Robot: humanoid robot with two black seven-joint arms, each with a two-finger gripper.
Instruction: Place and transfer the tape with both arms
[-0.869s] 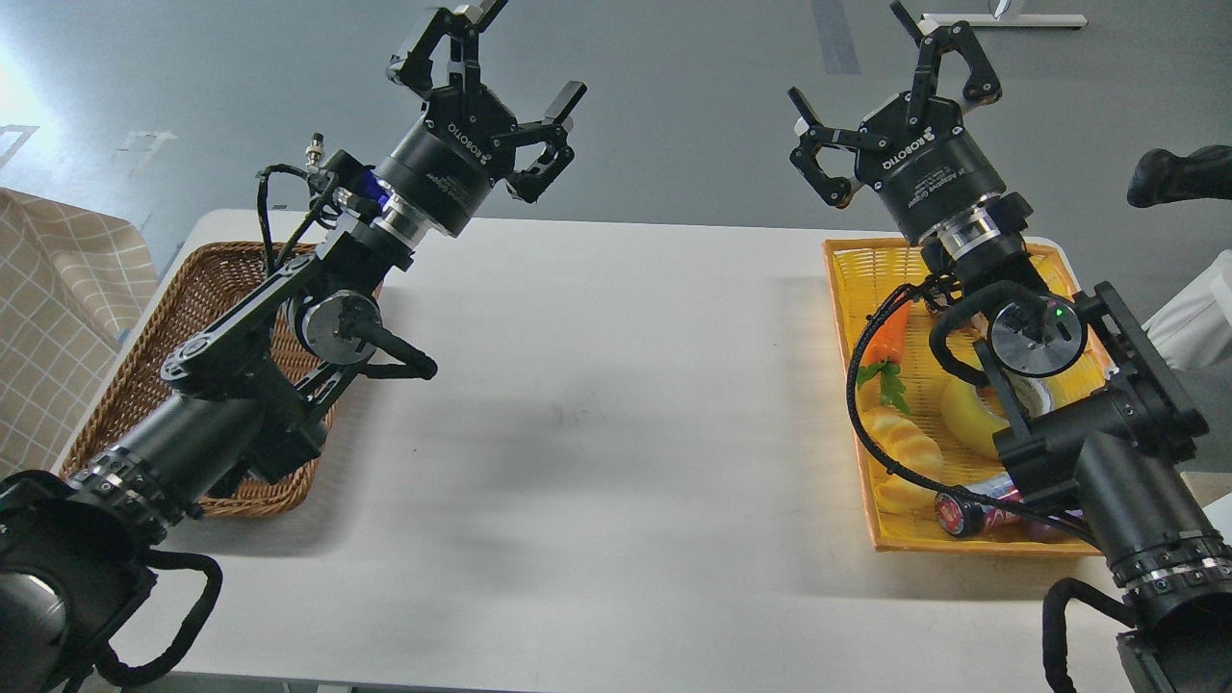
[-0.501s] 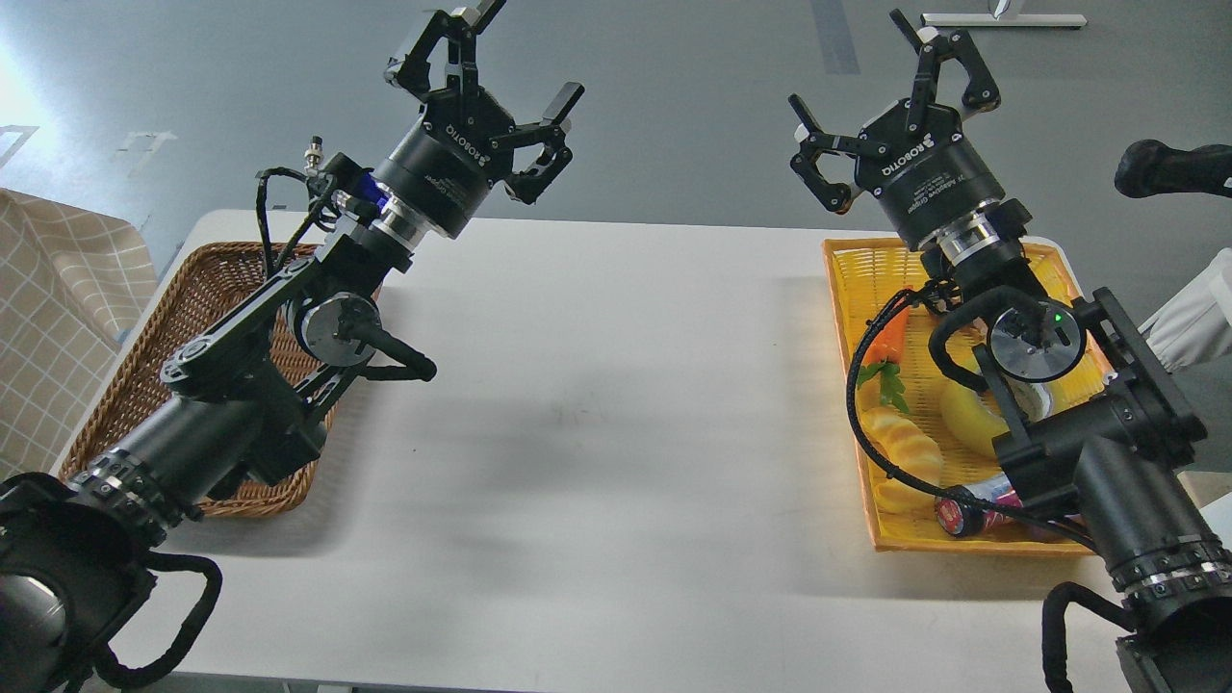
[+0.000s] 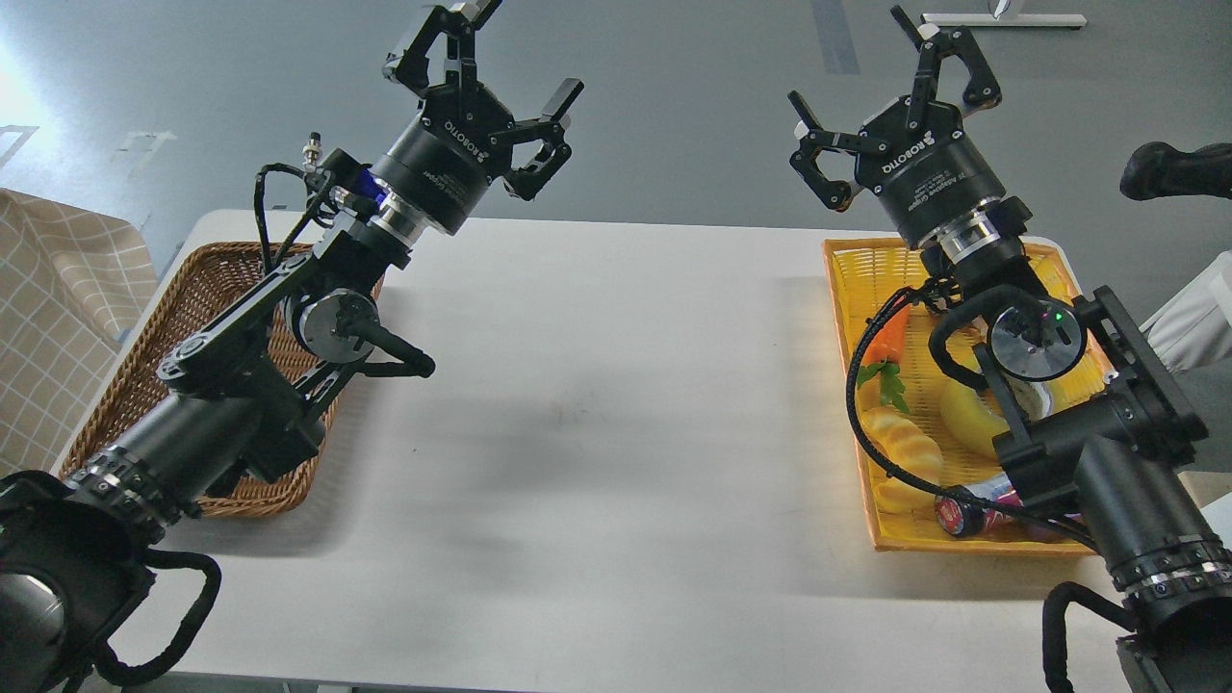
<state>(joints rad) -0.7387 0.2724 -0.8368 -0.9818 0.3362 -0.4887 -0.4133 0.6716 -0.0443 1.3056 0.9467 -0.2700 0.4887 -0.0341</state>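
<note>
The tape [image 3: 965, 420], a yellow roll with a pale core, lies in the yellow basket [image 3: 853, 262] at the right and is partly hidden behind my right arm. My right gripper [image 3: 881, 82] is open and empty, raised above the basket's far end and well above the tape. My left gripper [image 3: 505, 67] is open and empty, raised above the table's far left edge, next to the brown wicker basket [image 3: 197, 289].
The yellow basket also holds a toy carrot [image 3: 891, 339], a yellow toy bread [image 3: 905, 445] and a red-capped can [image 3: 962, 510]. A checked cloth [image 3: 53, 318] lies at the far left. A person's white sleeve [image 3: 1193, 322] and a dark object [image 3: 1174, 171] are at the right edge.
</note>
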